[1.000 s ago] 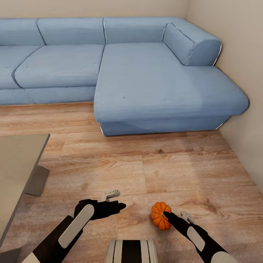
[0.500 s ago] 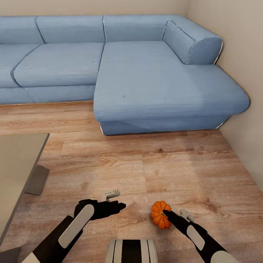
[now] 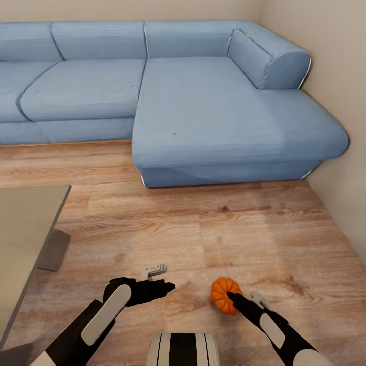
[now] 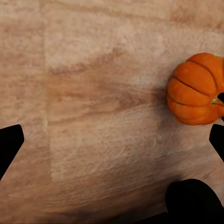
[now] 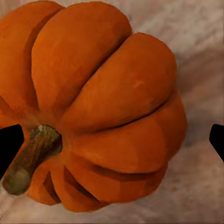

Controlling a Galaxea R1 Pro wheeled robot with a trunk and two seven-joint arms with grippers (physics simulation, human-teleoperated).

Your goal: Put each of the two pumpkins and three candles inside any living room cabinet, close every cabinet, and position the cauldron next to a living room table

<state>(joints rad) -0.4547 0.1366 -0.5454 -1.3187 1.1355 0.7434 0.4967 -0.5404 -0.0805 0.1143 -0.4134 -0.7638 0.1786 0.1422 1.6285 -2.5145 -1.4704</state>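
Here, in the head view: one orange pumpkin (image 3: 225,295) on the wood floor (image 3: 244,234) at lower centre-right of the frame, right gripper (image 3: 247,299) at it, dark finger over its lower right side, pale part of the gripper's mount just beyond; grip or mere contact, cannot tell. Left gripper (image 3: 158,278) at lower centre-left, over bare planks, well apart from the pumpkin, fingers parted with nothing between. Blue corner sofa (image 3: 203,101) across the top, grey table (image 3: 25,229) at the left edge.

Left wrist view: pumpkin (image 4: 196,88) at the right edge on the floor (image 4: 93,116), dark fingertips (image 4: 9,144) far apart at both sides.

Right wrist view: pumpkin (image 5: 93,107) large, ribbed, brown stem (image 5: 30,158) toward lower left; black fingertips (image 5: 9,144) at opposite edges, spread wide around it.
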